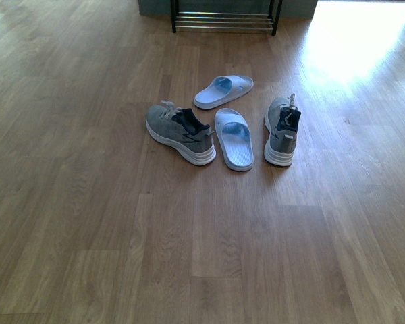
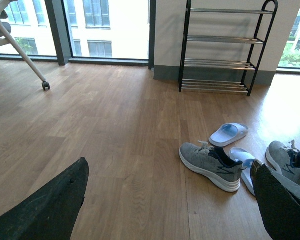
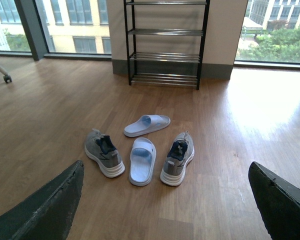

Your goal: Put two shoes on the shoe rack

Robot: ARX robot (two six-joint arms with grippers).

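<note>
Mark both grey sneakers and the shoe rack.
Left grey sneaker (image 1: pixel 179 133), front view: knit side below collar.
Right grey sneaker (image 1: pixel 278 128), front view: knit side by collar.
Shoe rack (image 3: pixel 165 56), right wrist view: chrome bars, middle tier.

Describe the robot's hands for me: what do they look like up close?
Only the tips show. The left pincer has two broad, matte black wedge-shaped fingers with faint pale scuffs; the right pincer looks the same. No cables or markings are visible, and the front view shows neither arm.

One shoe (image 1: pixel 180 133) and the other shoe (image 1: pixel 281 131) are grey, with white soles and dark blue inside. Both slippers (image 1: pixel 224 91) (image 1: pixel 234 138) are pale blue. The shoe rack (image 1: pixel 224 22) is black with silver bars. The floor (image 1: pixel 88 202) is brown wood planks.
</note>
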